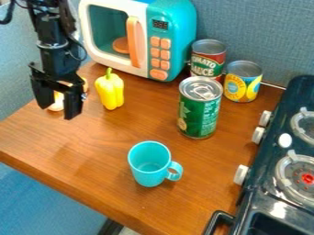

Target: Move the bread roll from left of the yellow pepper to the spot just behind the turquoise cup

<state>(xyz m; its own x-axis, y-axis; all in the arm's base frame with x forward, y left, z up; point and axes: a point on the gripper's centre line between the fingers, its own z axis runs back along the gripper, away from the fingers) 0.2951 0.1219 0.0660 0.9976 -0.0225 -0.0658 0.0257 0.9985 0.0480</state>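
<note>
Arm (54,50) upright, jaws down, apart

From fairly near, the camera looks down at a slant on the wooden counter (92,142), facing the toy microwave (142,42) at twelve o'clock, the stove (276,181) at four.

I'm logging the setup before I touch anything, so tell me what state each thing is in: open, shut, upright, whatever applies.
Gripper: open, at the upper left.
Pale item: partly hidden by the gripper, state unclear.
Yellow pepper: upright, stem up.
Toy microwave: door shut.
Green can: upright, lid on, pull tab down.
Red can: upright, lid on.
Yellow can: upright, lid on.
Mug: upright.
</note>
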